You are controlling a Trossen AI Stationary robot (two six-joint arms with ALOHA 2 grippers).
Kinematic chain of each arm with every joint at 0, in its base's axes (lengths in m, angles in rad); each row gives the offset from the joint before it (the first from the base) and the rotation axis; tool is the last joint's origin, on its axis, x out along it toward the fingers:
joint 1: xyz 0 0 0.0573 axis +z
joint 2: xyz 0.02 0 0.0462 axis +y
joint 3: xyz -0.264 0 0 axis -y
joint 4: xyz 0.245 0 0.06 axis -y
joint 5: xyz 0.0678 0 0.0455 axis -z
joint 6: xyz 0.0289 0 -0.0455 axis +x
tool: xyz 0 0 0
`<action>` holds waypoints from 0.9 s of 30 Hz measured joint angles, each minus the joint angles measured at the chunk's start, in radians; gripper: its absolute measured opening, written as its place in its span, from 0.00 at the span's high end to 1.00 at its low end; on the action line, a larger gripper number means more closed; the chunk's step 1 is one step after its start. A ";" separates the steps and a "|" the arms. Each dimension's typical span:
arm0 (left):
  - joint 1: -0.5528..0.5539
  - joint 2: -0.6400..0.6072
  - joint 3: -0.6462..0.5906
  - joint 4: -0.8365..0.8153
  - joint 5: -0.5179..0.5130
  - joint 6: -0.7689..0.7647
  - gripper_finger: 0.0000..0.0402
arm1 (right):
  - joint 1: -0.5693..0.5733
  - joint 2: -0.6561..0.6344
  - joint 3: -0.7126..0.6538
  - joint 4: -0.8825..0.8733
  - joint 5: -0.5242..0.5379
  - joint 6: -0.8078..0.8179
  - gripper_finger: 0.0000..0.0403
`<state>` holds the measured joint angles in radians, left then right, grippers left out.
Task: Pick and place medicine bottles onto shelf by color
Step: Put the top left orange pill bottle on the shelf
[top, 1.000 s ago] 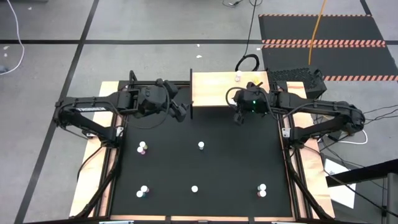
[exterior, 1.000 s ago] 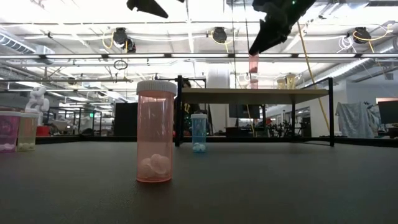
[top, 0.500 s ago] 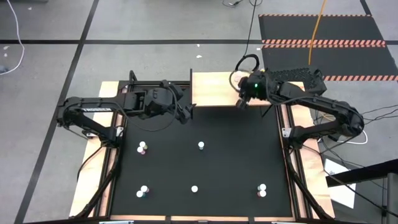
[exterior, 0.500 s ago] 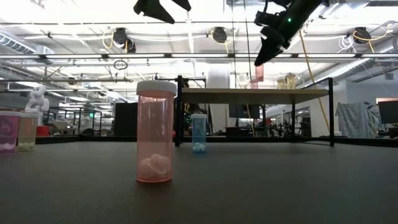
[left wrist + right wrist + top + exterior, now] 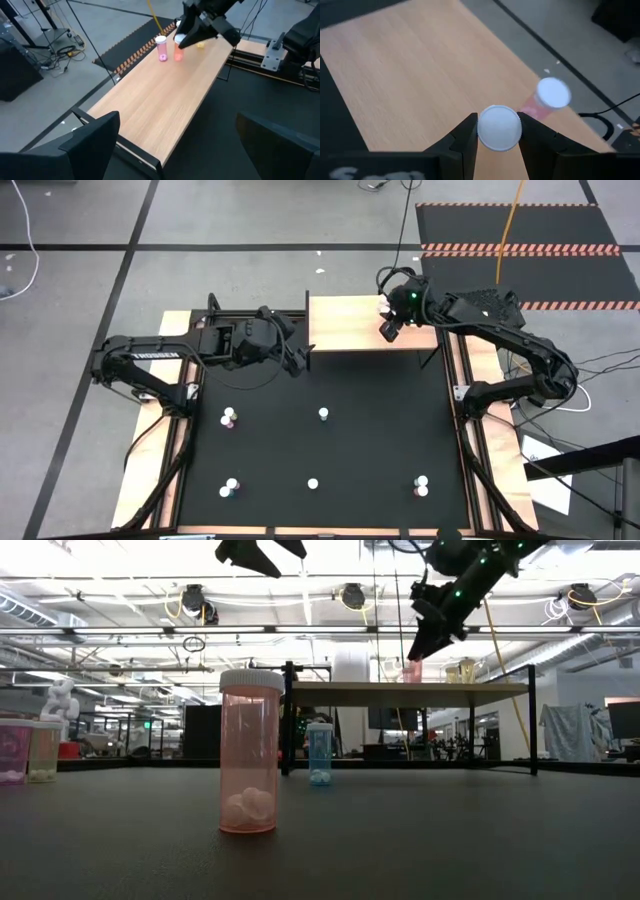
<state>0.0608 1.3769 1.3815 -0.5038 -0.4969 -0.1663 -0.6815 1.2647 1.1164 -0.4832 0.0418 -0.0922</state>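
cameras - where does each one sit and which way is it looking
High view: overhead, straight down; both arms, shelf, right tool.
Low view: tabletop level, looking across at a pink bottle and the shelf; arms enter from above.
Left wrist view: on the left arm, facing the shelf; left tool open.
Right wrist view: above the shelf; fingers grip a white-capped bottle.
Shared: both wrist views show the held bottle beside a pink shelf bottle.
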 joint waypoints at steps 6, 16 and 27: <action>0.000 0.000 0.000 0.000 0.000 -0.013 0.02 | -0.001 0.027 0.000 -0.007 -0.022 0.001 0.71; -0.004 0.000 0.000 0.000 0.000 -0.027 0.02 | -0.028 0.026 0.000 -0.016 -0.024 0.002 0.71; -0.011 0.000 0.000 -0.009 0.002 -0.056 0.02 | -0.037 0.026 0.000 -0.011 -0.072 0.028 0.71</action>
<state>0.0498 1.3769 1.3815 -0.5131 -0.4947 -0.2221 -0.7189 1.2907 1.1164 -0.4943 -0.0303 -0.0643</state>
